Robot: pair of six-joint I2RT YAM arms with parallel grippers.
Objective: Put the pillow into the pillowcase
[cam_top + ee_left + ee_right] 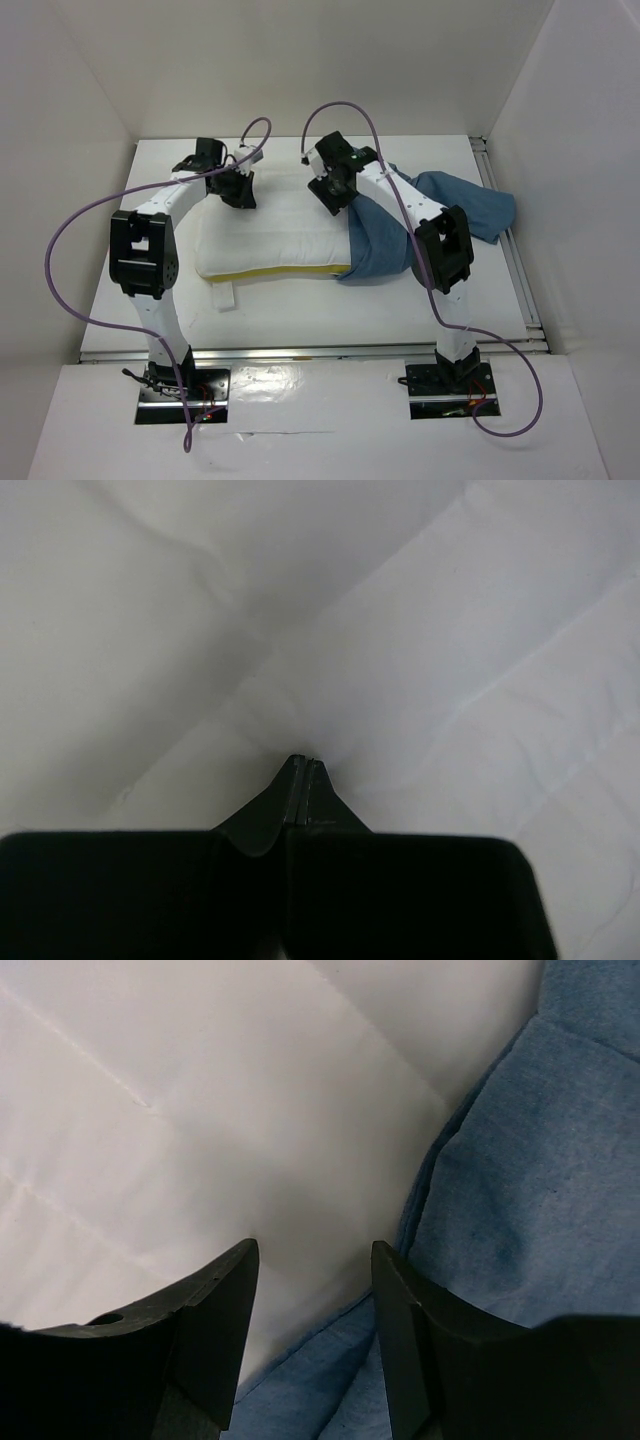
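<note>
Pillow [270, 238] pinched by left end effector [303, 766]; right end effector [314, 1256] spread above pillowcase [520, 1210] edge.

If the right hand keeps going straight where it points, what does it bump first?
Probably the white pillow, right at the edge of the blue pillowcase. The open right hand points down at that seam, so one side of it may catch the blue cloth too; depth is hard to judge.
</note>
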